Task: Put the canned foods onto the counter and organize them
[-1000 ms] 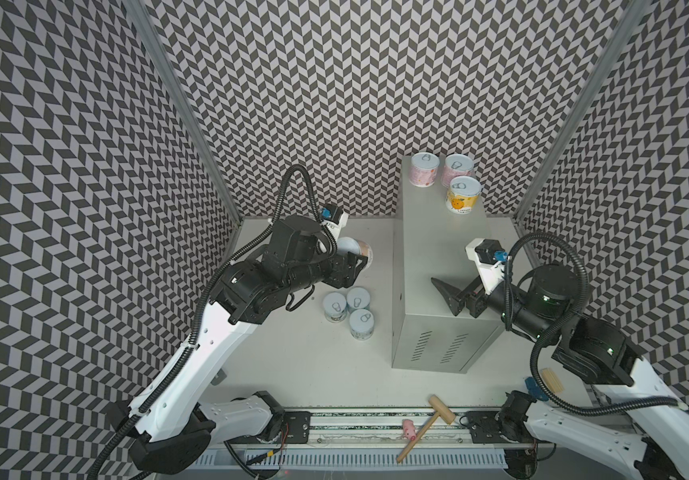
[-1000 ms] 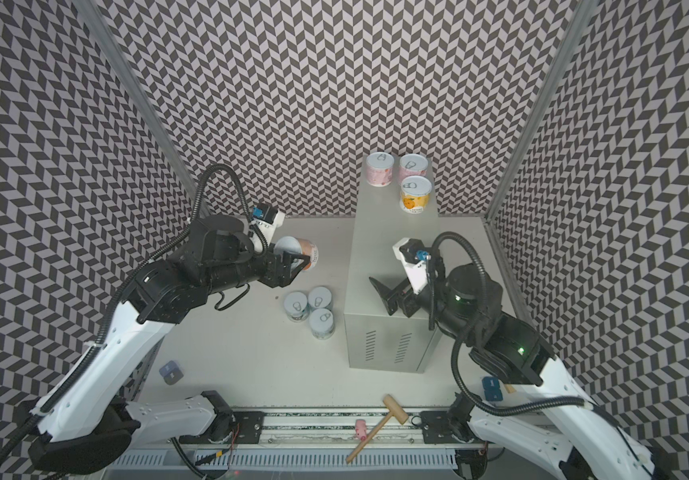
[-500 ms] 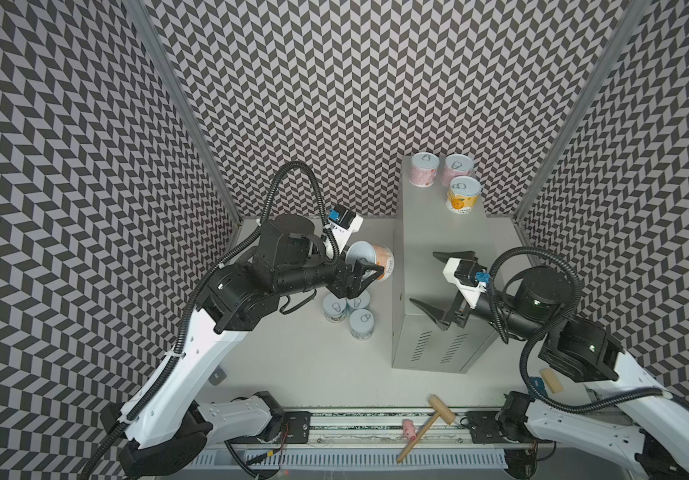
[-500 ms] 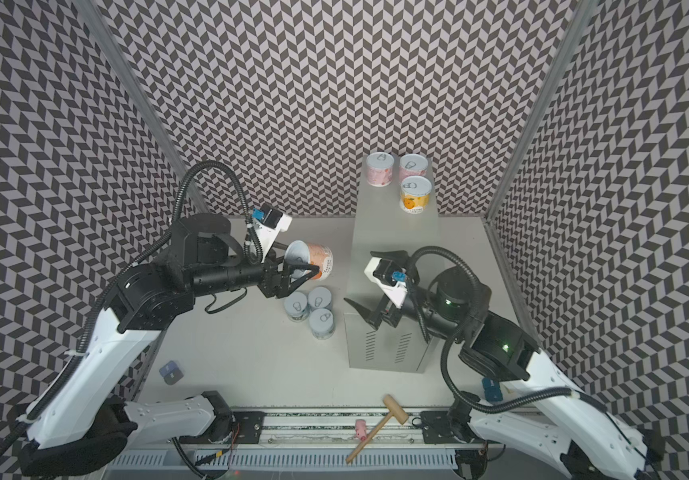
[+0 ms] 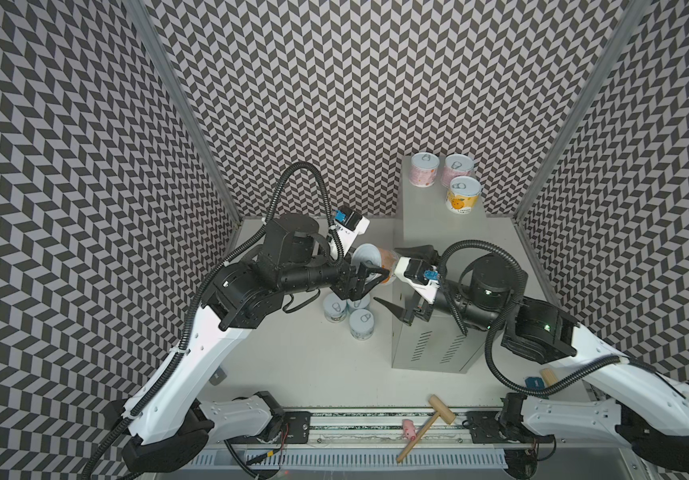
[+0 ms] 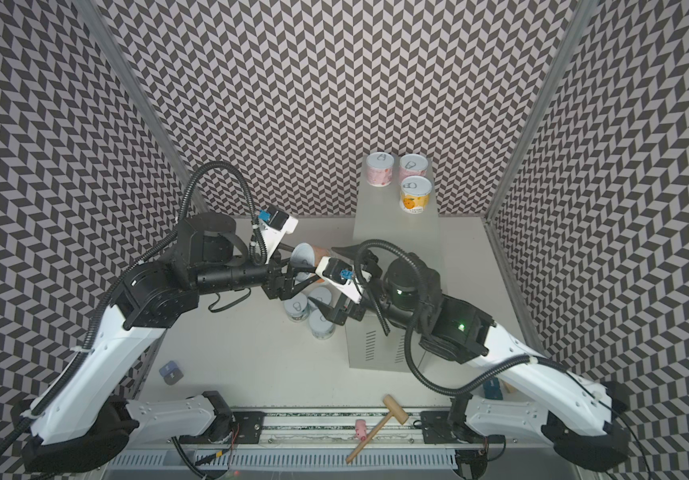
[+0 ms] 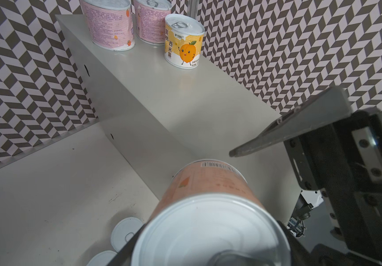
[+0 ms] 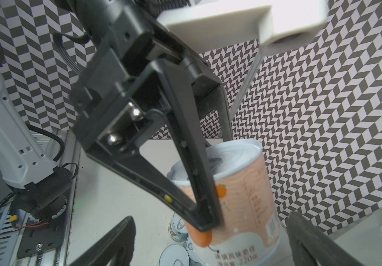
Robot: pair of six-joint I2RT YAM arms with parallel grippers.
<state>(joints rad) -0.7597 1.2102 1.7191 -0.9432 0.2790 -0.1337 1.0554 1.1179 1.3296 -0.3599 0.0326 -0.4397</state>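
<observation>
Chevron walls (image 5: 334, 104) enclose your white floor (image 5: 301, 365) and the grey desk (image 5: 434, 232). 3 cans (image 5: 457, 168) stand at its far end, 3 more cans (image 5: 361, 324) on the floor. Over the last second your left claw (image 5: 376, 271), clamped on a peach can (image 5: 379, 254), reached the desk's edge; your right claw (image 5: 386, 275) swung there, jaws wide apart.

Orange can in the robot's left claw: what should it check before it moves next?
1. Left gripper grips the orange can: ok, shut on it.
2. Can upright: not ok, tilted with its lid sideways.
3. Right gripper ready to take it: ok, jaws wide, facing the can.
4. Right gripper touching the can: cannot tell.
5. Room on the counter: ok, near part bare; the yellow can and two pink cans stand at the far end.
6. All cans up: not ok, three table cans stand on the table.
</observation>
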